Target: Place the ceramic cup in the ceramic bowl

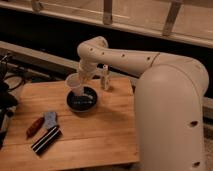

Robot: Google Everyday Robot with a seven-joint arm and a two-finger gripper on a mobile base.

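The ceramic cup is a small white round cup, tilted, held just above the left rim of the ceramic bowl. The bowl is dark, glossy and shallow and sits on the wooden table near its back middle. My gripper reaches down from the white arm and sits at the cup's upper right side, holding it. Part of the cup overlaps the bowl's inside in this view.
A slim pale upright bottle stands just right of the bowl at the table's back. A reddish-brown object, a small grey item and a black-and-white bar lie at the front left. Dark equipment stands at the left edge.
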